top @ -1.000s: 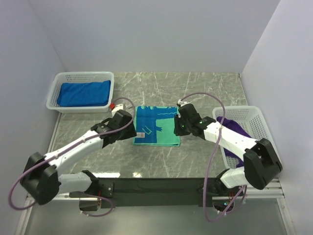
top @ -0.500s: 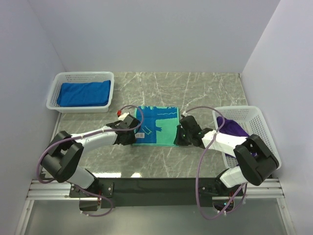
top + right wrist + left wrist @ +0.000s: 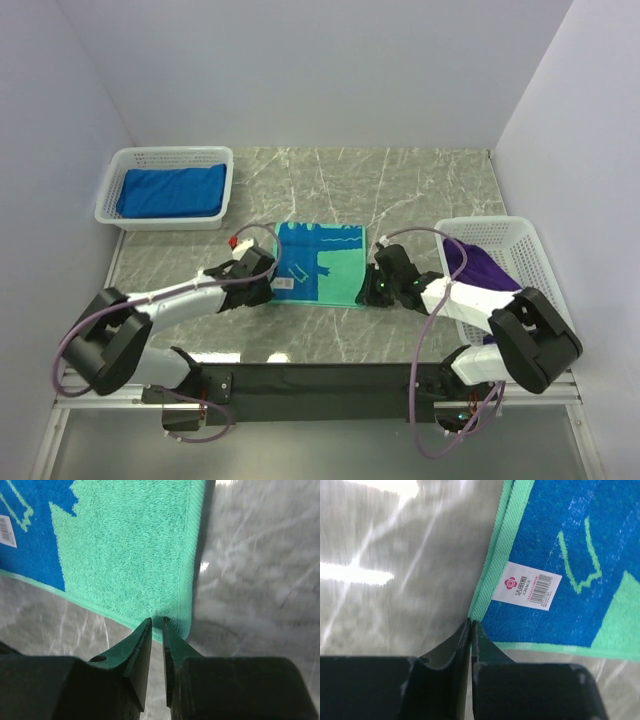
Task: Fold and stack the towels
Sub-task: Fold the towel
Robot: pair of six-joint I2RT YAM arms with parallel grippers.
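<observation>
Two robot arms reach in from the near edge of a marble counter [image 3: 400, 180] to a teal-and-blue patterned towel [image 3: 320, 262] lying flat at its centre. The left end effector [image 3: 268, 288] sits low at the towel's near-left corner. In the left wrist view its fingers [image 3: 445, 647] are pressed together with the green hem's corner caught at their tips, just below a white label [image 3: 526, 591]. The right end effector [image 3: 372, 292] sits at the near-right corner. In the right wrist view only a thin slit remains between its fingers [image 3: 140, 645], which are pinched on the hem there. A blue towel [image 3: 170, 190] lies folded in the left basket [image 3: 165, 152] at the far left. A purple towel [image 3: 478, 265] is bunched in the right basket [image 3: 520, 232] beside the right arm, and all of it lies inside the basket's rim.
</observation>
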